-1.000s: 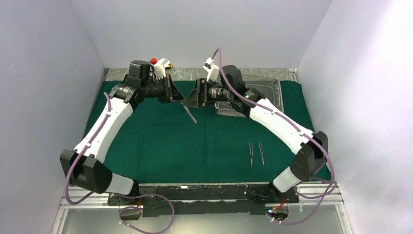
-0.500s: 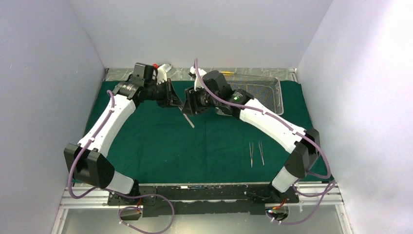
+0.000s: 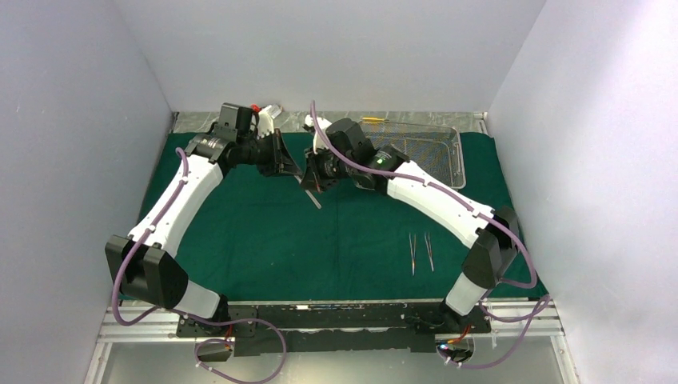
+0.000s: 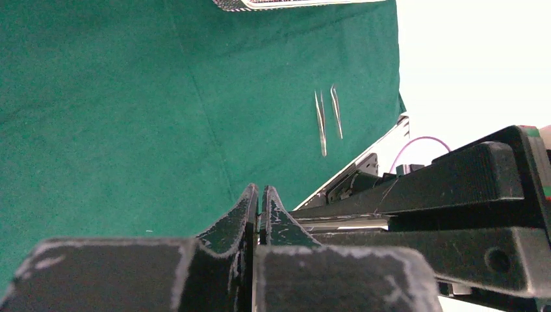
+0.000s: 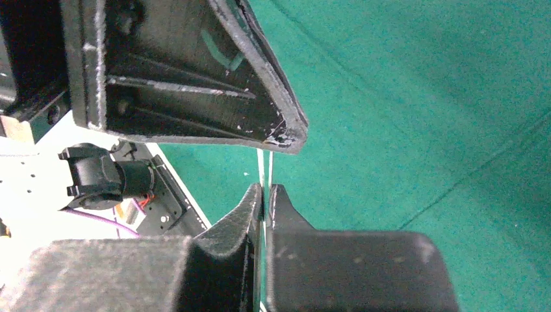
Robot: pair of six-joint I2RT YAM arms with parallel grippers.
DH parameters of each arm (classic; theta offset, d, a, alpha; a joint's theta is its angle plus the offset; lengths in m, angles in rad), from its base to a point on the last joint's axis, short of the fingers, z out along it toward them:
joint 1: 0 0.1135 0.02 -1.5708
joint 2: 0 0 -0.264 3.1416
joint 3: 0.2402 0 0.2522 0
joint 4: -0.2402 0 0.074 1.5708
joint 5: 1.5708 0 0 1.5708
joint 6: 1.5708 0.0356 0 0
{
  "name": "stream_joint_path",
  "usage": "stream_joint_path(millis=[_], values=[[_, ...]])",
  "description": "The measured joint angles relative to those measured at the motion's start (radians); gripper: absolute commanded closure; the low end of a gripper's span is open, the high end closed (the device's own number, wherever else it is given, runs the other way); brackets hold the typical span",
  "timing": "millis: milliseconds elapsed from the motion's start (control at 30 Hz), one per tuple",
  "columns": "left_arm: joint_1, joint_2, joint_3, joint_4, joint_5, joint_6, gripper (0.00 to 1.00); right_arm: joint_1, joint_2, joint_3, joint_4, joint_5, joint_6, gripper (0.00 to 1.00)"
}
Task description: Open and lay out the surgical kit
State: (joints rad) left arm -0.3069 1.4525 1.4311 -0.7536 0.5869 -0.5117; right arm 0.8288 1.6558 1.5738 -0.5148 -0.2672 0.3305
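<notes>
The dark green cloth (image 3: pixel 256 232) lies spread over the table. The wire-mesh tray (image 3: pixel 436 148) stands on it at the back right. My two grippers meet above the cloth's back middle. The left gripper (image 3: pixel 297 172) (image 4: pixel 260 192) is shut on one end of slim steel tweezers (image 3: pixel 312 197) (image 5: pixel 265 166). My right gripper (image 3: pixel 309 178) (image 5: pixel 266 190) is shut on the same tweezers, whose free end slants down toward the cloth. In the right wrist view the two thin blades run from my jaws up to the left gripper's fingertip (image 5: pixel 286 133). Two other tweezers (image 3: pixel 412 253) (image 3: pixel 429 251) lie side by side at the front right.
A yellow-handled screwdriver (image 3: pixel 372 120) lies on the silver strip behind the tray. A small red and white object (image 3: pixel 268 108) sits behind the left arm. Grey walls close in on both sides. The cloth's front edge meets the metal frame (image 3: pixel 320 308).
My right gripper has moved left up to the left gripper and shut on the hanging tweezers. The left arm shifted slightly and kept its hold.
</notes>
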Motion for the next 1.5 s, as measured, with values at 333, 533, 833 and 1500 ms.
stream_joint_path(millis=[333, 533, 833, 1500], values=[[0.010, 0.005, 0.023, -0.032, -0.105, -0.032, 0.01, 0.000, 0.000, -0.034, -0.023, 0.047, 0.004, 1.00], [0.056, -0.002, -0.001, -0.040, -0.210, -0.055, 0.01, 0.000, -0.070, -0.285, -0.092, 0.187, 0.074, 1.00], [0.063, -0.012, -0.066, -0.046, -0.264, -0.062, 0.00, -0.074, -0.184, -0.601, -0.240, 0.427, 0.339, 1.00], [0.063, -0.032, -0.089, -0.040, -0.262, -0.083, 0.01, -0.215, -0.256, -0.845, -0.119, 0.468, 0.343, 0.89]])
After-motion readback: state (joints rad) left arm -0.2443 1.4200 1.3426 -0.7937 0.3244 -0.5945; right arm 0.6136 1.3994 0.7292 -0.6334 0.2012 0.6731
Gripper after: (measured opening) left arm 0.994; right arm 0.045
